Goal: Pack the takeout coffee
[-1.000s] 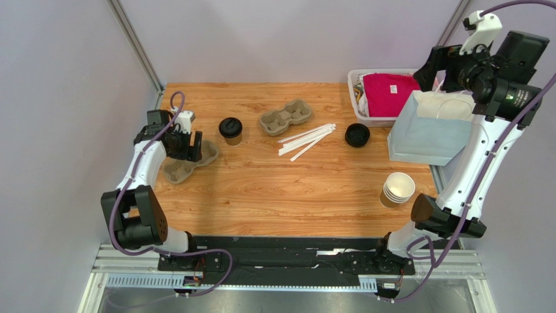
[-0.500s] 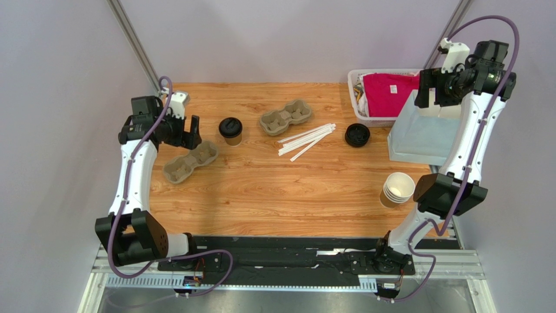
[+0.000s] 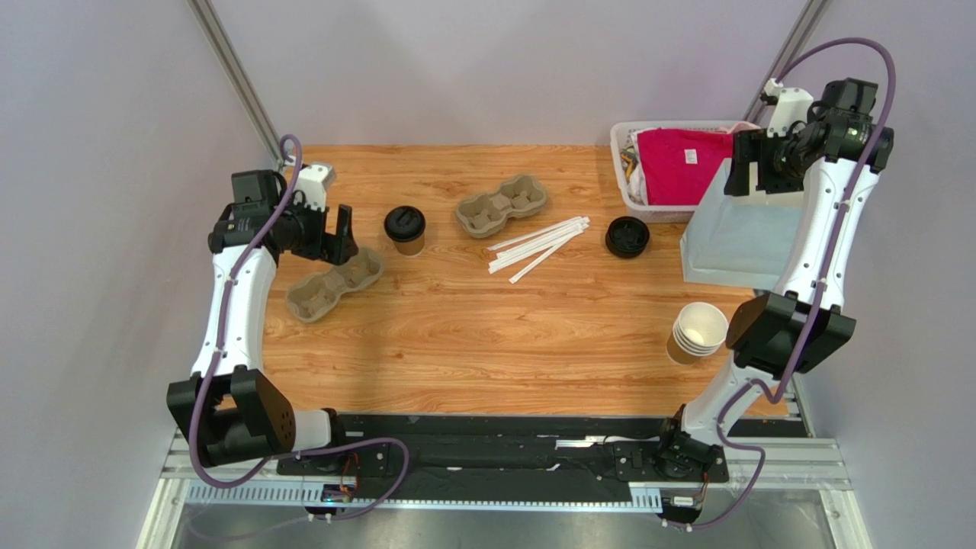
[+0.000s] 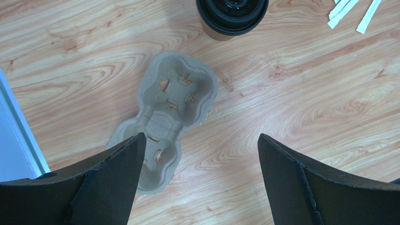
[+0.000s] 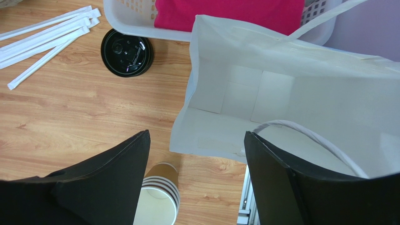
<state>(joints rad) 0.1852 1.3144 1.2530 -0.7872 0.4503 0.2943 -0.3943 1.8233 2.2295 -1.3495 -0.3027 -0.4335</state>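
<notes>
Fingers of the left gripper (image 4: 199, 138) wide apart, gripping nothing, hanging above a pulp cup carrier (image 4: 171, 112) near the table's (image 3: 481, 332) 9 o'clock edge. Fingers of the right gripper (image 5: 196, 134) likewise parted and empty, poised over the open mouth of a pale paper bag (image 5: 281, 93) toward 2 o'clock. Takeout coffee (image 3: 404, 229) upright on the wood, black lid on, at 3 o'clock from the left gripper, near the carrier's far end but apart from it. Second carrier (image 3: 502, 206) at 3 o'clock from the coffee; wrapped straws (image 3: 538, 247) and a loose black lid (image 3: 627, 237) further along. Stack of lidless cups (image 3: 698, 332) at 7 o'clock from the bag; basket (image 3: 624, 172) with red cloth at its 11 o'clock.
</notes>
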